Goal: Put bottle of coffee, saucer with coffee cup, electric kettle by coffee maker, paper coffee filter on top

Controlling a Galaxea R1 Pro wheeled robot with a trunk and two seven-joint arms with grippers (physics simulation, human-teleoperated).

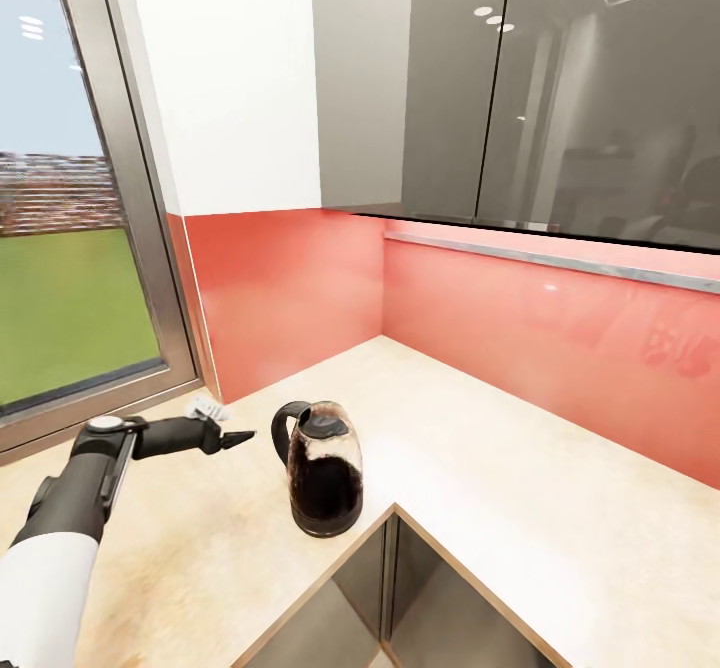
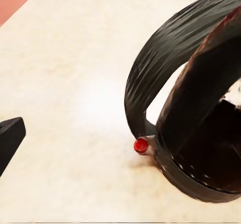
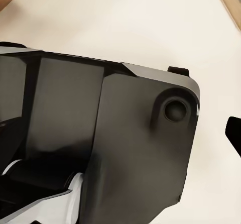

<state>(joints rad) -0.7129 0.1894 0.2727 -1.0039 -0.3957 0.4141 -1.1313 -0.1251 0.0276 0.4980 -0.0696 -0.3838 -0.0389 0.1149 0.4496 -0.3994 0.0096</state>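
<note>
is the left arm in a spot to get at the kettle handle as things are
Probably yes. The left gripper hangs just short of the electric kettle, level with its black loop handle, which faces it. Bare kitchen countertop lies between them, and the left wrist view shows the handle close ahead, nothing blocking.

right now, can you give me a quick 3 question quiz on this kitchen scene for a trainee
1. True or false: the electric kettle lies tipped over on the kitchen countertop.
2. Multiple choice: the kettle's black loop handle points toward A) the left gripper, B) the red back wall, C) the grey wall cabinets.
3. Short answer: in the head view, what small white thing shows just behind the left gripper, by the window?

Key:
1. False; it stands upright near the counter's inner corner edge.
2. A.
3. A small white part mounted on the left arm's wrist.
</note>
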